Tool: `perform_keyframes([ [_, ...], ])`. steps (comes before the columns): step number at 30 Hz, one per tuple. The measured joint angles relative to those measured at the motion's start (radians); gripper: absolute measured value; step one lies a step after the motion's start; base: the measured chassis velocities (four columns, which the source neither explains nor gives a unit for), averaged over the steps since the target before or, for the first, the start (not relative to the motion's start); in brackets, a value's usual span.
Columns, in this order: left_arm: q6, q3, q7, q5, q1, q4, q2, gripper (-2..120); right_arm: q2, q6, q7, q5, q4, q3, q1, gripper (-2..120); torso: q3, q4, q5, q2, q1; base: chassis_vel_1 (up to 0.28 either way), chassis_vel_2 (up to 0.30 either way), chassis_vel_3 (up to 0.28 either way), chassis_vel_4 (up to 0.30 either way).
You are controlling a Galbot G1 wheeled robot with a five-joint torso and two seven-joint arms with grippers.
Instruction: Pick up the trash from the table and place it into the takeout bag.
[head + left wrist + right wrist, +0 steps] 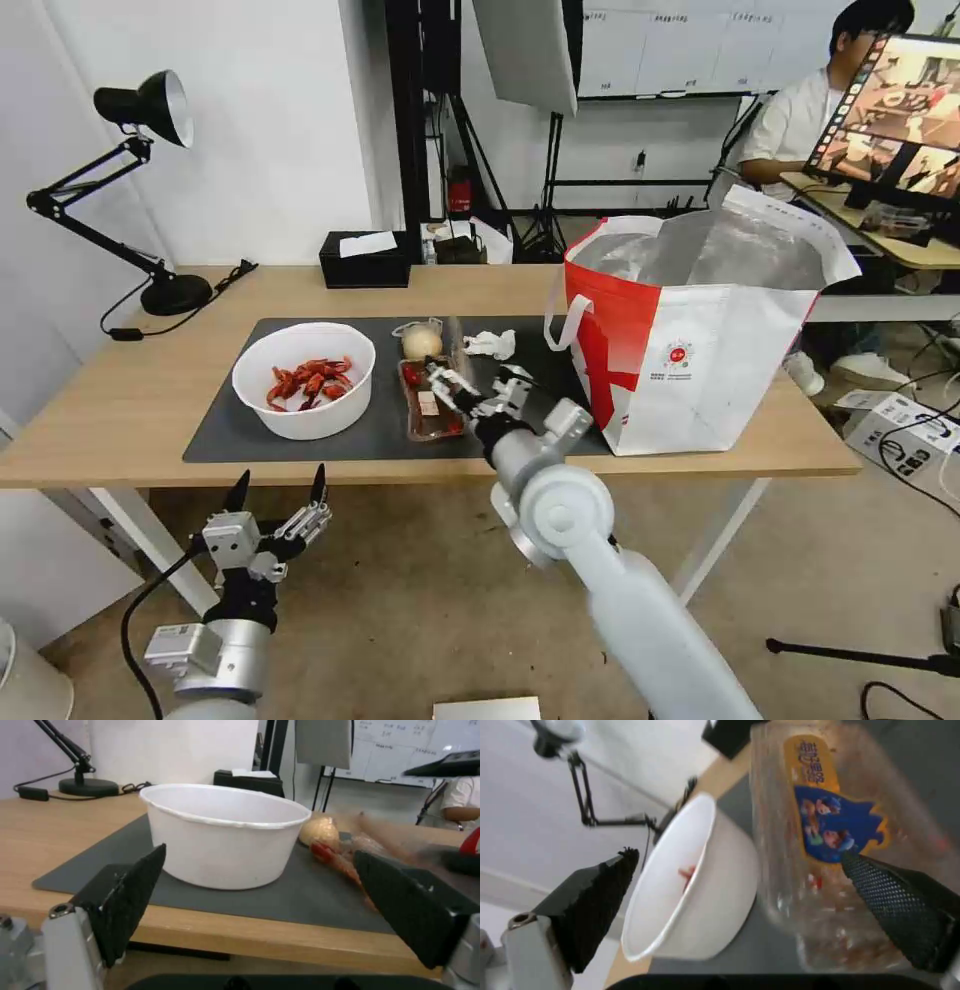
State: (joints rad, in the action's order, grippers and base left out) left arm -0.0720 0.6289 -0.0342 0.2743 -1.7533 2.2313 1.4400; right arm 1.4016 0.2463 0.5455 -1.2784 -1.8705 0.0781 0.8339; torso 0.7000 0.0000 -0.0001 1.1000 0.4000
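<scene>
On the table's (130, 400) dark grey mat (230, 430) sits a white round bowl (303, 380) (225, 836) (695, 900) of red crayfish shells. Right of it lies a clear tray (430, 405) (830, 843) with food scraps and a blue sticker. Behind the tray are a beige ball in clear wrap (421, 342) (320, 830) and a crumpled white tissue (490, 344). The red-and-white takeout bag (700, 340) stands open at the table's right end. My right gripper (480, 385) (737, 854) hovers open just over the tray's right side. My left gripper (278, 490) (260, 851) hangs open in front of the table's front edge, facing the bowl.
A black desk lamp (150, 110) stands at the back left with its cord on the tabletop. A black tissue box (365, 262) sits at the back edge. Light stands, a desk with a monitor (890, 110), boxes and cables (900, 430) crowd the right side.
</scene>
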Motion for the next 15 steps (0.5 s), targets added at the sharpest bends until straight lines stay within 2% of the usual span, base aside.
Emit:
perform_keyframes([
  [8, -0.008, 0.006, 0.000, 0.004, -0.004, 0.000, 0.004, 100, 0.039, 0.052, 0.066, -0.109, 0.076, 0.059, -0.064, 100, 0.000, 0.0001, 0.0000, 0.000, 0.000, 0.000, 0.000, 0.000, 0.000],
  [15, -0.008, 0.011, 0.001, 0.019, 0.001, 0.003, 0.002, 100, 0.042, 0.053, 0.077, -0.119, 0.083, 0.067, -0.068, 100, 0.000, 0.0000, 0.0000, 0.000, 0.000, 0.000, 0.000, 0.000, 0.000],
])
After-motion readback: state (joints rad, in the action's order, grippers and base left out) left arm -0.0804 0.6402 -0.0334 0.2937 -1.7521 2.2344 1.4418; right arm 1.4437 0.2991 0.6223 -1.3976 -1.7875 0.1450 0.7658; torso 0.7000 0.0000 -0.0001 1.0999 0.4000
